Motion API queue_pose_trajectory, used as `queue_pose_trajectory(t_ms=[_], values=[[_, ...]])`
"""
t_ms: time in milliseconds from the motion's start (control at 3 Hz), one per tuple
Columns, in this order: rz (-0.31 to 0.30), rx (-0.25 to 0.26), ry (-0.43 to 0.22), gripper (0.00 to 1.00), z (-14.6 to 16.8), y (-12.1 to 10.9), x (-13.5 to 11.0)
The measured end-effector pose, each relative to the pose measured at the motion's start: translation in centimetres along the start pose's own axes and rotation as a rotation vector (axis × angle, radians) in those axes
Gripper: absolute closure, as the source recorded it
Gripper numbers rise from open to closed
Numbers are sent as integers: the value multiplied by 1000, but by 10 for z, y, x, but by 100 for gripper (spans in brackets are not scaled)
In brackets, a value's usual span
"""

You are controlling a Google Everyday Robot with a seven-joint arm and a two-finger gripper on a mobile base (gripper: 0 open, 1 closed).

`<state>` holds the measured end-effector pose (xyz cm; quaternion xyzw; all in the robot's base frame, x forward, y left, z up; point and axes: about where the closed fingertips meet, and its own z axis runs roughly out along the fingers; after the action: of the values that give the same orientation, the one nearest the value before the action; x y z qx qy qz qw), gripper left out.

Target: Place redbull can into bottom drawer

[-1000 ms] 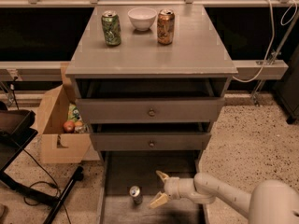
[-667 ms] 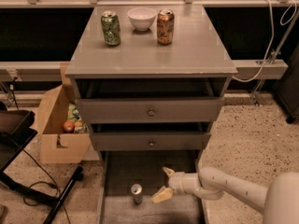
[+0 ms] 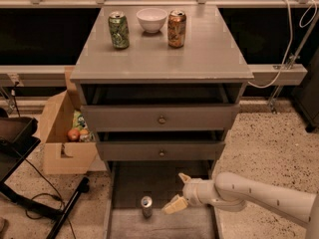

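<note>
The redbull can (image 3: 146,206), slim and silver-grey with a shiny top, stands upright inside the bottom drawer (image 3: 149,183), which is pulled out at the foot of the grey cabinet. My gripper (image 3: 178,192) is over the drawer, just right of the can and apart from it. Its two pale fingers (image 3: 173,204) are spread open and hold nothing. The white arm comes in from the lower right.
A green can (image 3: 118,30), a white bowl (image 3: 151,19) and an orange-brown can (image 3: 176,29) stand on the cabinet top. Two upper drawers (image 3: 160,118) are slightly open. A cardboard box (image 3: 62,133) and a black stand (image 3: 20,148) sit on the floor at left.
My gripper has drifted a little right and up, away from the can. The can stands in the same spot in the drawer.
</note>
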<state>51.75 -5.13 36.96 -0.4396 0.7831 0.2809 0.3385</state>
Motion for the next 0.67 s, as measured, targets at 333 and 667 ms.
queue_pose_trajectory(t_ms=[333,667], values=[[1,3,7,0,-4,-5,-1],[-42,64,46,0,-41,-11,-3]])
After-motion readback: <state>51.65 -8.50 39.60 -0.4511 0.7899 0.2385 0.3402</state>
